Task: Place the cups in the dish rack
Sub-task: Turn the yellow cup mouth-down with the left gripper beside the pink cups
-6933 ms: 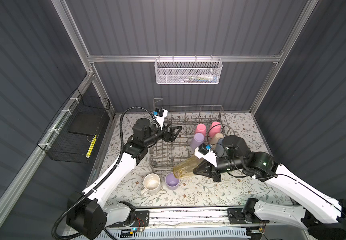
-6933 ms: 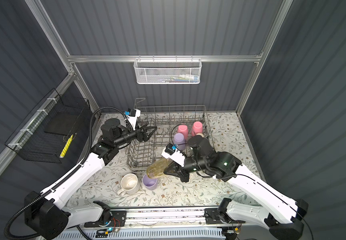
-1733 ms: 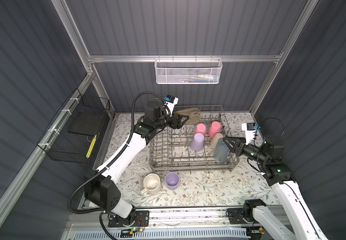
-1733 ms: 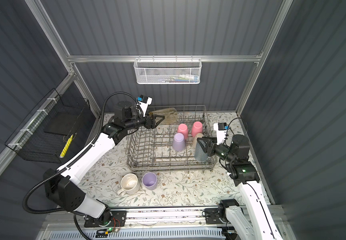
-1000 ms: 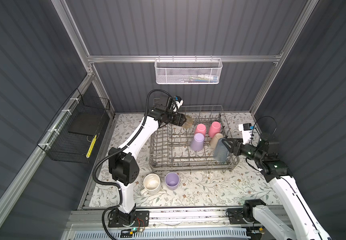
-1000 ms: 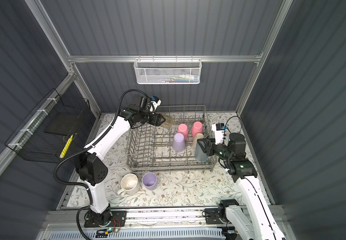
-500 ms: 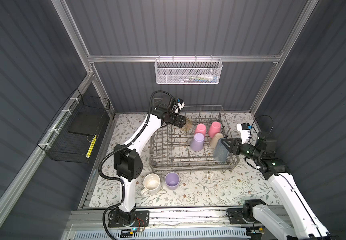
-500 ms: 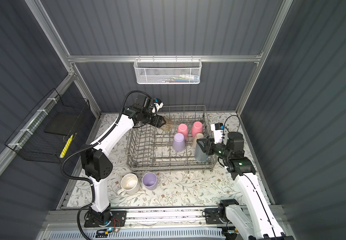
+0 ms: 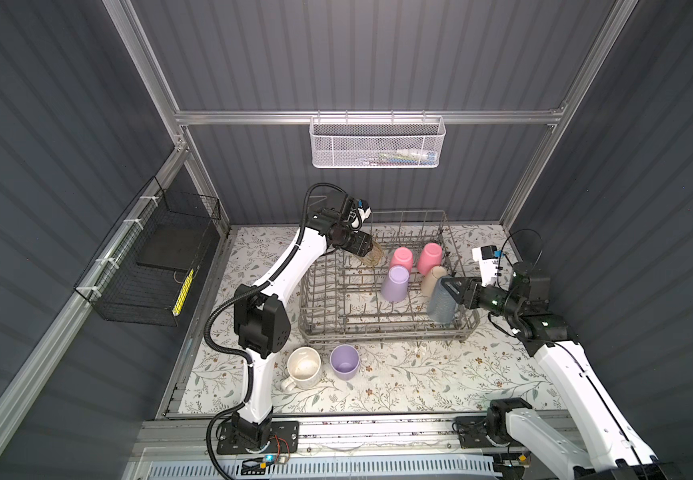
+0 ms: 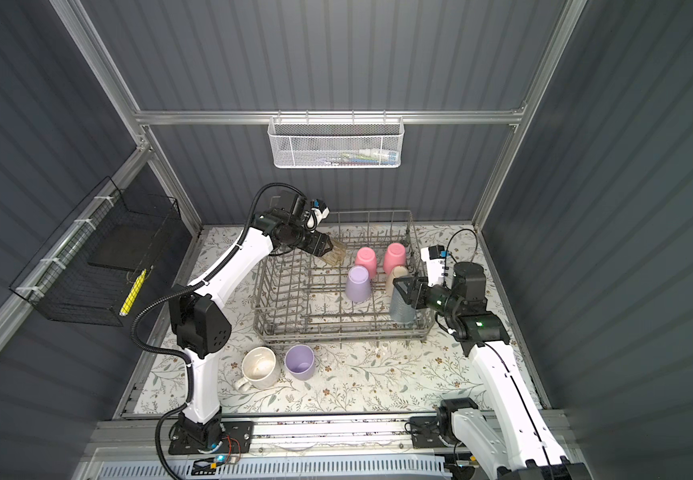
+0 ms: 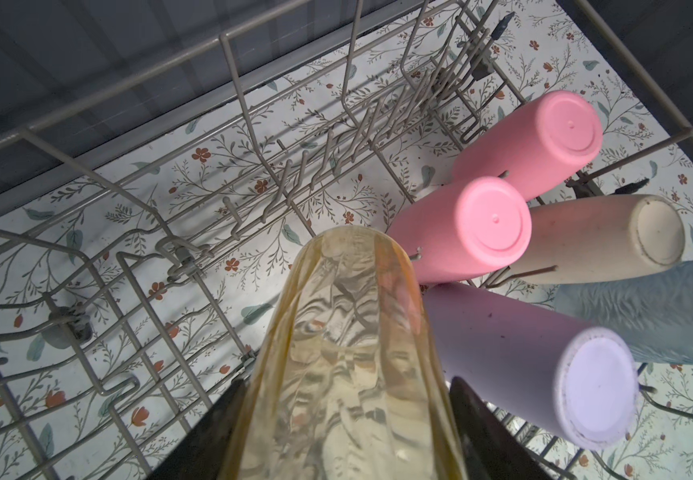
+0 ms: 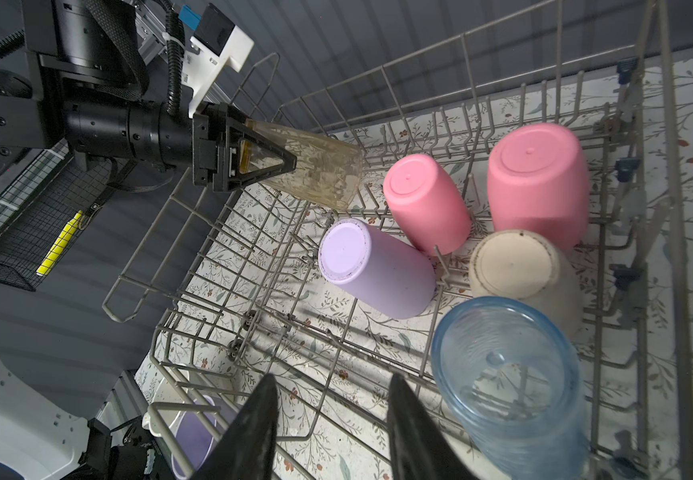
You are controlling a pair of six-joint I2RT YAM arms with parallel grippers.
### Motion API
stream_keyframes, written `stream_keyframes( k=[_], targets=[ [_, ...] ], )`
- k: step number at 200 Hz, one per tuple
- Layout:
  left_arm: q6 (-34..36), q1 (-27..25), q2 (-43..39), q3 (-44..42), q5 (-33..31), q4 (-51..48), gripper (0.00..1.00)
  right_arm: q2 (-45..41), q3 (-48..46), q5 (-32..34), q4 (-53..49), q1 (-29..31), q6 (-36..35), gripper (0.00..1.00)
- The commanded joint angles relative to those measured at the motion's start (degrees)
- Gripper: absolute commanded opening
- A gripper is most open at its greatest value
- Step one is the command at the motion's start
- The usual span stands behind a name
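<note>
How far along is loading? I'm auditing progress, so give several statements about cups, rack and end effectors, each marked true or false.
The left end effector grips the clear yellow tumbler. True.
The mug stands inside the dish rack. False: the mug stands on the table before the rack, beside a lilac cup.
Two pink cups sit bottom-up in the rack. True.
The right end effector holds the blue tumbler. False: its jaws stand open and empty; the tumbler stands in the rack beside them.
</note>
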Motion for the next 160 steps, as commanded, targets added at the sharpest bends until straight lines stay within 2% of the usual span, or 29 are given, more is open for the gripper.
stream_keyframes(
  k=[1, 160],
  targets=[
    [1.18, -0.98, 2.46, 2.73, -0.61, -0.95, 0.00, 0.36, 1.08, -0.34, 1.22, -0.14, -0.38, 0.44],
    [2.55, -3.37, 10.68, 8.72, -7.60, -2.84, 0.00, 2.30, 0.96, -0.61, 1.46, -0.32, -0.62, 0.45]
  ],
)
